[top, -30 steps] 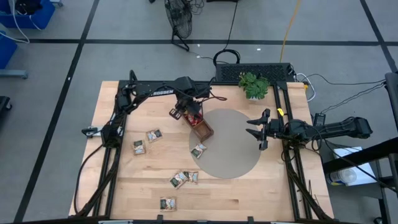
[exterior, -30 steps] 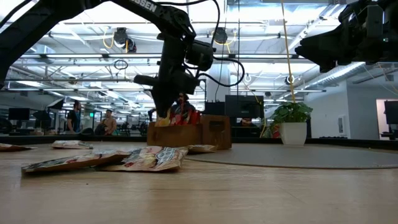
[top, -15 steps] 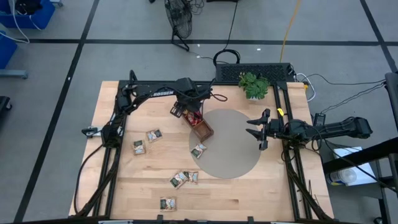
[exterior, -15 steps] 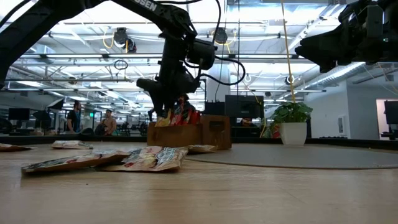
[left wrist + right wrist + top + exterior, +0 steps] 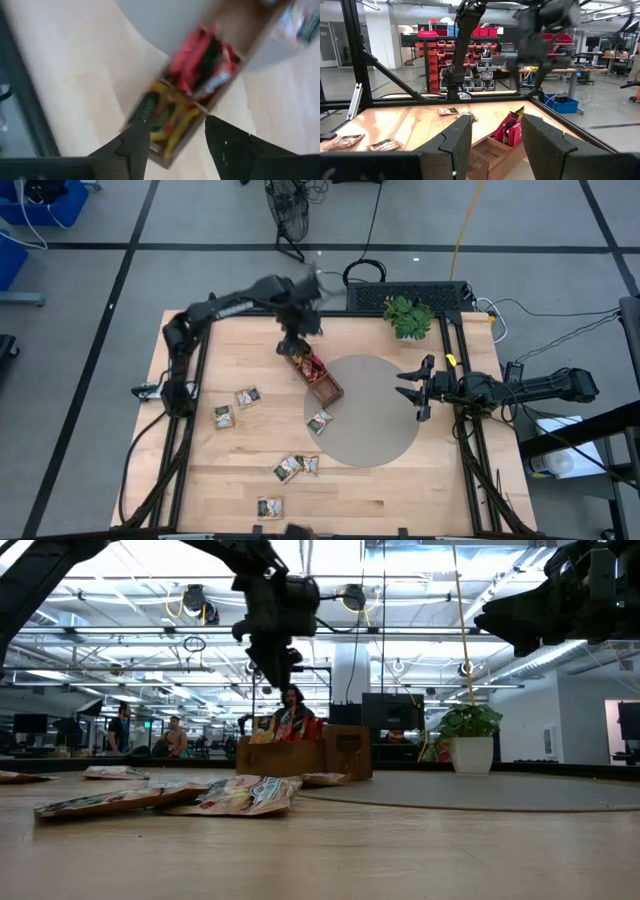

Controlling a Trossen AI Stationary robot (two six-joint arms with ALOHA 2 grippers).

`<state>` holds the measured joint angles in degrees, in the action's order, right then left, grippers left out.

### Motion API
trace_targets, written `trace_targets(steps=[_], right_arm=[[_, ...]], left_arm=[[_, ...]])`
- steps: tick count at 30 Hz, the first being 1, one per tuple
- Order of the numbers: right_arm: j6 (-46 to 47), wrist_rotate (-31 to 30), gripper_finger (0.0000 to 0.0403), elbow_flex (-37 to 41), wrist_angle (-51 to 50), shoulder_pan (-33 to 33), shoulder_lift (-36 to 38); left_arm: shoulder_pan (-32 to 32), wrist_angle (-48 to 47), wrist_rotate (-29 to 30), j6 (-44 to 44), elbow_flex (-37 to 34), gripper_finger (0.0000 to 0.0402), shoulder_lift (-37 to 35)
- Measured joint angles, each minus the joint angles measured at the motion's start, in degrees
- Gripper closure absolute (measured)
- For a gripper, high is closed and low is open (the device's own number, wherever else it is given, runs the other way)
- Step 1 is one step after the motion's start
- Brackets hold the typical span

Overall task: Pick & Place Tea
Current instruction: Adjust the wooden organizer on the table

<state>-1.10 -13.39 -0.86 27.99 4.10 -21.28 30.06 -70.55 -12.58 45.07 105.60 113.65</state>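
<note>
Lifted left hand [image 5: 272, 668], red, yellow sachets [image 5: 192, 95] upright in tray [image 5: 322, 383]

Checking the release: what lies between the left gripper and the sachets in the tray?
Nothing: the low view shows bare air between the open left gripper and the sachets standing in the tray.

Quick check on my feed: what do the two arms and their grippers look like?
Both arms are dark, near-black jointed links with black cables running along them. The left arm carries white lettering on its long link. Each ends in a two-finger gripper: the left gripper and right gripper both have matte black, wedge-shaped fingers.
</note>
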Motion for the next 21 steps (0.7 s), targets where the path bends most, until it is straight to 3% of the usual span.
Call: trace_targets(steps=[5,9,16,21], right_arm=[[0.0,-0.02,0.0248,0.01,0.02,0.02,-0.02],[0.0,-0.02,0.0248,0.02,0.01,0.0,0.0],[0.0,-0.02,0.0248,0.0,0.0,0.02,-0.01],[0.0,-0.02,0.0248,0.01,0.0,0.01,-0.02]], left_arm=[[8.11,5.57,-1.06,-3.28,-0.45,0.0236,0.25],[13.16,15.9,-1.96,-3.57,-4.61,0.0271,1.83],[16.42,22.84,-14.15,1.85,-13.86,0.0387,2.47],[15.55,24.82,-14.92,3.94,-18.52,0.0384,2.44]])
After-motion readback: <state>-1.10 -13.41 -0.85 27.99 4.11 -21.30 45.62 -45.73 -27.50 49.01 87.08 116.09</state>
